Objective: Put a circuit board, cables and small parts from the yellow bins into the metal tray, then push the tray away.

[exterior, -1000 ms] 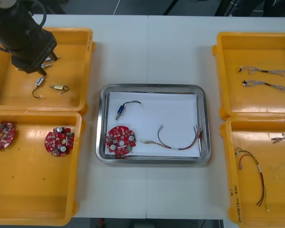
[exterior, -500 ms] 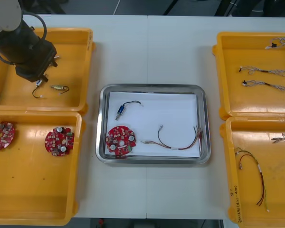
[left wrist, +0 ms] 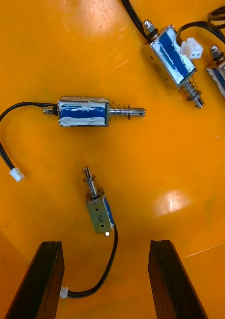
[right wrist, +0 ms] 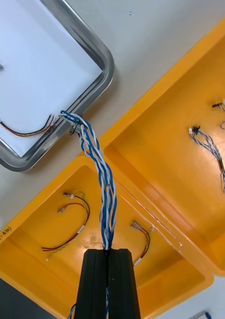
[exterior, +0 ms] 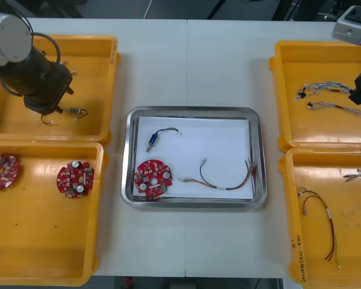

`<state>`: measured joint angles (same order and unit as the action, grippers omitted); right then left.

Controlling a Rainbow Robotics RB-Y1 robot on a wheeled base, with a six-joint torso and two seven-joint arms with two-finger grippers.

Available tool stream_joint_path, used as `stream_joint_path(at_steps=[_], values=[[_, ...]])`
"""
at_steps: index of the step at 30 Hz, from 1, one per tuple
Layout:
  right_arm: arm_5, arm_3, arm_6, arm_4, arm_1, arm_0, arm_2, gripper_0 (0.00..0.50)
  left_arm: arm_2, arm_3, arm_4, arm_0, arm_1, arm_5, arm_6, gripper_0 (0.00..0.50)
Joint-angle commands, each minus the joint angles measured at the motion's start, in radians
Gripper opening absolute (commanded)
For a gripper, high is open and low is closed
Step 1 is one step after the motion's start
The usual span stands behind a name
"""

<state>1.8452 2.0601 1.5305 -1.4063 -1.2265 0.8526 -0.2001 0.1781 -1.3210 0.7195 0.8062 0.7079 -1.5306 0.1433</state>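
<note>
The small metal part (left wrist: pixel 98 212) that looks next in line lies flat on the floor of the far left yellow bin (exterior: pixel 102 72), in the gap ahead of the left gripper (left wrist: pixel 105 244), whose fingers stand wide apart with nothing between them. Its long axis runs roughly the way the fingers point, pin end away from them and a touch askew. So, as I judge it, a straight descent would let the fingers close across its narrow sides. Its thin black lead curls back to just beside one finger and might get pinched. A second part (left wrist: pixel 83 110) lies crosswise farther off, apart from the first. On the other side, the right gripper (right wrist: pixel 108 250) is clamped on a twisted blue and white cable (right wrist: pixel 100 174), which dangles above the right-side bins (right wrist: pixel 157 164). The metal tray (exterior: pixel 192 111) sits toward the robot's left of it, well apart, so that carry would go inward. In the tray lie a red circuit board (exterior: pixel 153 177), a red and yellow cable (exterior: pixel 219 180) and one blue-bodied part (exterior: pixel 153 142).
</note>
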Motion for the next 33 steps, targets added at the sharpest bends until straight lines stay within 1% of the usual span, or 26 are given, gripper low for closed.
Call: stream_joint_path(at_steps=[1,2,4,7,9,10,14,15,16,19,20,22,23,24,25,26,27,29,33], values=[[-0.050,0.017,0.112,0.006,0.045,0.066,-0.062,0.000,0.024,0.013,-0.017,-0.010,-0.021,0.036,-0.077,0.500],[-0.050,0.017,0.112,0.006,0.045,0.066,-0.062,0.000,0.024,0.013,-0.017,-0.010,-0.021,0.036,-0.077,0.500],[-0.090,0.017,0.117,0.016,0.062,0.106,-0.119,0.000,0.046,0.028,-0.034,-0.010,-0.028,0.069,-0.083,0.500],[-0.123,0.017,0.119,0.032,0.078,0.123,-0.154,0.000,0.049,0.048,-0.042,-0.010,-0.038,0.090,-0.076,0.500],[-0.144,0.014,0.125,0.047,0.099,0.141,-0.190,0.000,0.049,0.066,-0.043,-0.010,-0.047,0.104,-0.070,0.500],[-0.147,0.012,0.126,0.050,0.104,0.149,-0.202,0.000,0.052,0.068,-0.045,-0.010,-0.048,0.107,-0.070,0.500],[-0.150,0.003,0.131,0.089,0.147,0.233,-0.314,0.000,0.087,0.074,-0.052,-0.010,-0.054,0.122,-0.080,0.500],[-0.150,0.003,0.131,0.089,0.147,0.233,-0.314,0.000,0.087,0.074,-0.052,-0.010,-0.054,0.122,-0.080,0.500],[-0.150,-0.003,0.131,0.102,0.167,0.267,-0.358,0.000,0.101,0.080,-0.051,-0.010,-0.056,0.133,-0.083,0.500],[-0.152,-0.020,0.131,0.118,0.197,0.299,-0.400,0.000,0.120,0.088,-0.046,-0.009,-0.056,0.145,-0.093,0.500],[-0.152,-0.035,0.137,0.128,0.225,0.309,-0.410,0.000,0.129,0.097,-0.048,-0.010,-0.059,0.147,-0.093,0.500],[-0.156,-0.052,0.145,0.138,0.252,0.309,-0.413,0.000,0.130,0.102,-0.048,-0.010,-0.059,0.147,-0.091,0.500],[-0.156,-0.052,0.145,0.138,0.252,0.309,-0.413,0.000,0.130,0.102,-0.048,-0.010,-0.059,0.147,-0.091,0.500],[-0.156,-0.069,0.152,0.144,0.280,0.309,-0.417,0.000,0.135,0.109,-0.049,-0.010,-0.062,0.147,-0.090,0.500],[-0.156,-0.075,0.158,0.145,0.286,0.309,-0.420,0.000,0.136,0.111,-0.052,-0.010,-0.062,0.147,-0.090,0.500],[-0.164,-0.092,0.178,0.151,0.302,0.313,-0.433,0.000,0.144,0.114,-0.054,-0.010,-0.062,0.148,-0.091,0.500],[-0.169,-0.098,0.194,0.156,0.305,0.315,-0.438,0.000,0.144,0.115,-0.054,-0.010,-0.062,0.148,-0.091,0.500],[-0.196,-0.129,0.267,0.165,0.306,0.316,-0.463,0.000,0.146,0.115,-0.055,-0.010,-0.062,0.148,-0.090,0.500],[-0.245,-0.176,0.362,0.168,0.309,0.322,-0.510,0.000,0.146,0.115,-0.055,-0.010,-0.062,0.150,-0.085,0.500]])
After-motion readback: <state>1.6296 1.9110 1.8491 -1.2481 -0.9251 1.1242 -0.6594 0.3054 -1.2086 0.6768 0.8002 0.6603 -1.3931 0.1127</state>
